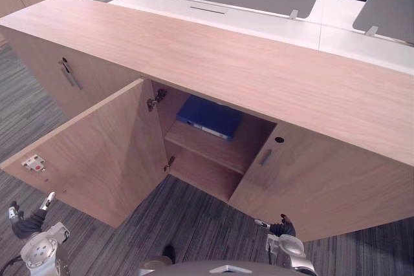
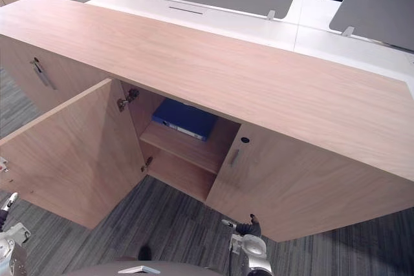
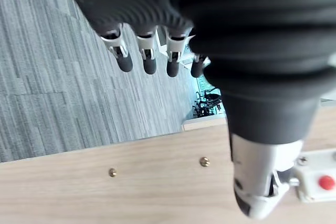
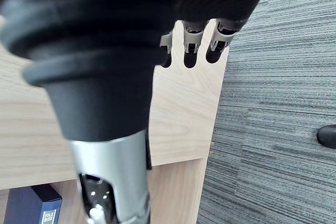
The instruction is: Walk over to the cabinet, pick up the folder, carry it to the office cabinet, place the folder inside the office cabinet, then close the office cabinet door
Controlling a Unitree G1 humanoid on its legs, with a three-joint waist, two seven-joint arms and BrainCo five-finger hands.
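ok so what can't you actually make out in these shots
- Blue flat folder on the upper shelf: its rear end is hidden under the light wooden cabinet top in both eye views, and the right wrist view's edge cuts it off.
- Lower compartment: its right part is hidden behind the closed right wooden door in the eye views.

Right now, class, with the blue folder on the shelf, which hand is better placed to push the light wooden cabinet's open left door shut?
Left. The left hand hangs beside the free edge of the open left door; the right hand hangs by the other door.
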